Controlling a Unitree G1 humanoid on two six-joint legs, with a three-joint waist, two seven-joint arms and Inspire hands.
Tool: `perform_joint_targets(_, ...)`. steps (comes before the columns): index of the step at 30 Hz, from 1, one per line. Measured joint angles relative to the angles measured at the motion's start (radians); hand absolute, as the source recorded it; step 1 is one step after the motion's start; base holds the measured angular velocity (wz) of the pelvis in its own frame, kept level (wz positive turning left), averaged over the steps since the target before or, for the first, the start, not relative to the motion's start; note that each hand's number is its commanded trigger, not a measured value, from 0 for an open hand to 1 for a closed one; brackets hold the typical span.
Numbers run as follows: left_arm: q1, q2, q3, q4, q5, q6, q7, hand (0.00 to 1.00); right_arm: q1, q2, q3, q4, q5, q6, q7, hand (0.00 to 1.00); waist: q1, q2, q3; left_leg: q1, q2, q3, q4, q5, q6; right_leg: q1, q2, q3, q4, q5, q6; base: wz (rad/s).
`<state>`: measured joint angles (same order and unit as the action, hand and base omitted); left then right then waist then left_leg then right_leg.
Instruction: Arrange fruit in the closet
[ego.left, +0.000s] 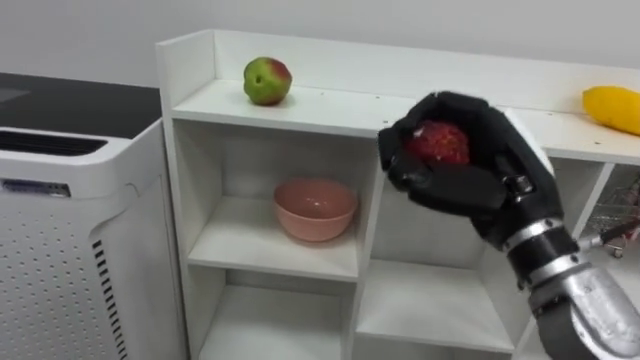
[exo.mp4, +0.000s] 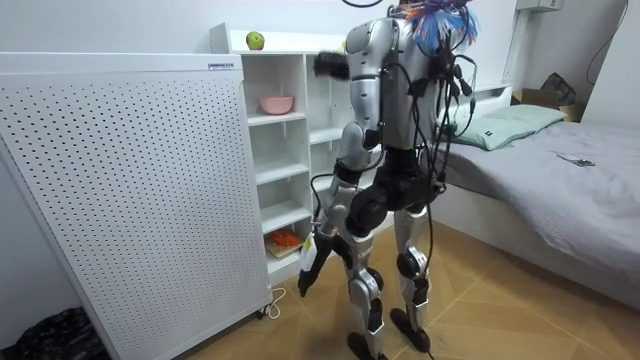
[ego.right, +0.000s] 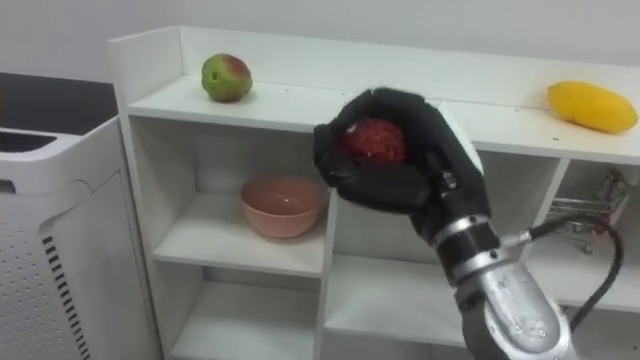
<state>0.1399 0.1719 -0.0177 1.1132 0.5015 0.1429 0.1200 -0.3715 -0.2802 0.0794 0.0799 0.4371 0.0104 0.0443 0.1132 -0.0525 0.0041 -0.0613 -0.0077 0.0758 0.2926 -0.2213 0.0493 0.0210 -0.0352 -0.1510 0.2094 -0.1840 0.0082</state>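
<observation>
Task status is judged partly complete: a green-red apple (ego.left: 267, 80) and a yellow fruit (ego.left: 613, 107) lie well apart on top of the closet (ego.left: 340, 105), while the right robot hand (ego.left: 470, 165), fingers curled round a red fruit (ego.left: 437, 143), holds it raised before the shelves, placement outstanding.

We see bright, even light from above on the white closet (ego.left: 300, 105); its compartments darken toward their backs. The pink bowl (ego.left: 315, 208) casts a soft shadow, and the black right hand (ego.left: 470, 185) round the red fruit (ego.left: 437, 143) shows dull highlights.
</observation>
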Motion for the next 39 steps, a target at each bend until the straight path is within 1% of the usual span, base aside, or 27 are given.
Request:
perform_joint_targets(1,-0.025,-0.003,-0.013,0.008,-0.001,-0.001,0.000,0.00,0.002,0.016,0.000,0.088,-0.003,0.007,-0.008,1.00,-0.002,0.006,0.0007,-0.042,0.002,0.000,0.024,0.000,0.002,-0.041,-0.003,-0.007,0.024,0.000,0.000,0.09)
perform_joint_targets(2,-0.050,-0.004,-0.033,0.009,-0.011,-0.002,0.001,0.00,0.002,0.017,0.000,0.163,-0.005,0.013,-0.011,1.00,-0.002,0.021,0.0102,-0.086,0.002,0.001,0.042,0.004,0.007,-0.087,-0.008,-0.015,0.050,0.000,0.000,0.06)
perform_joint_targets(3,-0.057,-0.004,-0.044,0.011,-0.022,-0.004,0.002,0.00,0.002,0.018,0.000,0.199,-0.004,0.013,-0.011,1.00,-0.001,0.027,0.0125,-0.107,0.003,0.003,0.051,0.005,0.009,-0.113,-0.009,-0.013,0.064,0.000,0.000,-0.06)
perform_joint_targets(4,-0.069,-0.004,-0.060,0.018,-0.042,-0.009,0.006,0.00,0.005,0.025,0.001,0.260,-0.003,0.016,-0.012,1.00,0.004,0.038,0.0147,-0.141,0.002,0.008,0.056,0.010,0.014,-0.161,-0.015,-0.016,0.091,-0.001,-0.001,-0.18)
perform_joint_targets(5,-0.076,-0.003,-0.067,0.037,-0.061,-0.018,0.009,0.00,0.005,0.040,0.001,0.302,-0.001,0.025,-0.019,1.00,0.004,0.045,0.0140,-0.172,0.000,0.014,0.066,0.013,0.016,-0.205,-0.022,-0.020,0.126,-0.005,-0.001,-0.21)
perform_joint_targets(7,-0.087,-0.002,-0.067,0.056,-0.080,-0.020,0.009,0.00,0.007,0.054,0.002,0.348,0.034,0.026,-0.031,1.00,-0.002,0.046,0.0148,-0.211,-0.005,0.021,0.090,0.013,0.017,-0.257,-0.033,-0.017,0.179,-0.022,-0.002,-0.07)
perform_joint_targets(9,-0.093,0.000,-0.080,0.060,-0.103,-0.022,0.009,0.00,0.006,0.056,0.001,0.381,0.088,0.025,-0.051,1.00,-0.002,0.047,0.0152,-0.249,-0.004,0.021,0.112,0.011,0.019,-0.297,-0.036,-0.014,0.207,-0.026,-0.002,0.02)
perform_joint_targets(11,-0.099,-0.002,-0.086,0.058,-0.127,-0.025,0.008,0.00,-0.001,0.065,-0.001,0.409,0.199,0.021,-0.055,1.00,-0.001,0.047,0.0166,-0.308,-0.003,0.019,0.136,0.011,0.021,-0.359,-0.038,-0.012,0.241,-0.028,-0.006,0.00)
perform_joint_targets(12,-0.099,-0.006,-0.086,0.065,-0.141,-0.025,0.009,0.00,-0.007,0.071,-0.001,0.457,0.254,0.010,-0.050,1.00,0.002,0.049,0.0196,-0.326,-0.004,0.018,0.148,0.012,0.022,-0.377,-0.042,-0.014,0.255,-0.029,-0.008,0.00)
perform_joint_targets(13,-0.098,-0.007,-0.086,0.068,-0.145,-0.024,0.009,0.00,-0.010,0.073,-0.003,0.486,0.281,0.010,-0.050,1.00,0.003,0.051,0.0217,-0.334,-0.004,0.018,0.155,0.012,0.022,-0.385,-0.043,-0.014,0.262,-0.030,-0.010,0.03)
perform_joint_targets(15,-0.095,-0.007,-0.101,0.063,-0.182,-0.024,0.015,0.00,-0.017,0.070,-0.008,0.558,0.382,0.011,-0.056,1.00,0.006,0.051,0.0281,-0.393,-0.006,0.017,0.173,0.014,0.024,-0.448,-0.052,-0.016,0.285,-0.033,-0.014,0.05)
perform_joint_targets(18,-0.085,-0.006,-0.129,0.047,-0.215,-0.020,0.027,0.00,-0.023,0.069,-0.015,0.587,0.471,0.010,-0.057,1.00,0.013,0.049,0.0292,-0.470,-0.008,0.022,0.187,0.029,0.027,-0.530,-0.054,-0.012,0.307,-0.038,-0.019,-0.03)
perform_joint_targets(19,-0.085,-0.005,-0.142,0.044,-0.240,-0.019,0.027,0.00,-0.046,0.067,-0.014,0.630,0.540,0.010,-0.059,1.00,0.017,0.044,0.0323,-0.498,-0.007,0.036,0.194,0.035,0.030,-0.570,-0.061,0.002,0.329,-0.038,-0.020,-0.11)
perform_joint_targets(20,-0.085,-0.005,-0.154,0.044,-0.263,-0.021,0.027,0.00,-0.079,0.064,-0.016,0.672,0.592,0.011,-0.065,1.00,0.018,0.044,0.0325,-0.528,-0.009,0.042,0.200,0.038,0.031,-0.609,-0.069,0.002,0.346,-0.039,-0.022,-0.09)
perform_joint_targets(21,-0.088,-0.005,-0.157,0.044,-0.275,-0.022,0.027,0.00,-0.095,0.062,-0.020,0.688,0.619,0.011,-0.065,1.00,0.017,0.044,0.0324,-0.545,-0.010,0.044,0.201,0.041,0.031,-0.626,-0.071,0.002,0.352,-0.040,-0.023,0.00)
perform_joint_targets(23,-0.100,-0.005,-0.162,0.032,-0.274,-0.022,0.028,0.00,-0.159,0.040,-0.033,0.739,0.743,0.011,-0.062,1.00,0.023,0.045,0.0328,-0.599,-0.014,0.044,0.210,0.052,0.032,-0.689,-0.073,0.004,0.376,-0.041,-0.025,0.05)
perform_joint_targets(25,-0.110,-0.010,-0.164,0.031,-0.277,-0.022,0.029,0.00,-0.209,0.027,-0.056,0.763,0.830,0.011,-0.063,1.00,0.029,0.044,0.0335,-0.639,-0.017,0.046,0.229,0.052,0.032,-0.732,-0.086,0.008,0.406,-0.047,-0.029,0.06)
perform_joint_targets(27,-0.114,-0.015,-0.164,0.024,-0.285,-0.021,0.029,0.00,-0.262,0.001,-0.078,0.772,0.917,0.010,-0.065,1.00,0.033,0.045,0.0339,-0.677,-0.022,0.047,0.245,0.052,0.032,-0.775,-0.086,0.012,0.433,-0.054,-0.030,0.10)
perform_joint_targets(29,-0.114,-0.015,-0.165,0.024,-0.315,-0.019,0.029,0.00,-0.296,-0.012,-0.101,0.777,0.976,0.010,-0.070,1.00,0.035,0.047,0.0356,-0.694,-0.020,0.048,0.257,0.052,0.032,-0.791,-0.086,0.014,0.438,-0.055,-0.031,0.02)
perform_joint_targets(30,-0.115,-0.015,-0.165,0.024,-0.316,-0.019,0.029,0.00,-0.314,-0.019,-0.105,0.788,0.992,0.009,-0.070,1.00,0.035,0.051,0.0391,-0.698,-0.020,0.049,0.261,0.052,0.032,-0.794,-0.086,0.014,0.442,-0.056,-0.031,0.06)
perform_joint_targets(31,-0.119,-0.016,-0.174,0.019,-0.329,-0.018,0.029,0.00,-0.344,-0.038,-0.114,0.819,1.018,0.009,-0.070,1.00,0.034,0.059,0.0470,-0.701,-0.022,0.051,0.264,0.050,0.034,-0.796,-0.088,0.013,0.449,-0.060,-0.029,0.10)
perform_joint_targets(32,-0.119,-0.015,-0.187,0.006,-0.348,-0.018,0.029,0.00,-0.362,-0.054,-0.129,0.840,1.038,0.007,-0.070,1.00,0.036,0.065,0.0501,-0.705,-0.022,0.053,0.265,0.050,0.035,-0.801,-0.090,0.013,0.453,-0.063,-0.029,0.08)
perform_joint_targets(33,-0.121,-0.014,-0.191,0.003,-0.355,-0.019,0.030,0.00,-0.369,-0.060,-0.138,0.849,1.051,0.005,-0.070,1.00,0.040,0.067,0.0490,-0.710,-0.022,0.054,0.265,0.050,0.035,-0.808,-0.092,0.013,0.455,-0.063,-0.029,0.00)
perform_joint_targets(34,-0.128,-0.014,-0.200,0.003,-0.360,-0.018,0.030,0.00,-0.374,-0.070,-0.151,0.858,1.061,-0.001,-0.070,1.00,0.047,0.070,0.0507,-0.717,-0.022,0.055,0.264,0.049,0.036,-0.815,-0.097,0.013,0.458,-0.063,-0.029,0.00)
perform_joint_targets(35,-0.132,-0.014,-0.209,0.002,-0.373,-0.018,0.031,0.00,-0.374,-0.075,-0.160,0.862,1.070,-0.004,-0.070,1.00,0.051,0.070,0.0506,-0.723,-0.023,0.059,0.264,0.049,0.036,-0.825,-0.101,0.013,0.465,-0.065,-0.030,0.00)
perform_joint_targets(39,-0.133,-0.014,-0.225,-0.016,-0.419,-0.019,0.033,0.00,-0.375,-0.076,-0.181,0.864,1.099,-0.010,-0.078,1.00,0.059,0.077,0.0495,-0.741,-0.022,0.062,0.272,0.049,0.035,-0.847,-0.102,0.012,0.471,-0.068,-0.033,0.00)
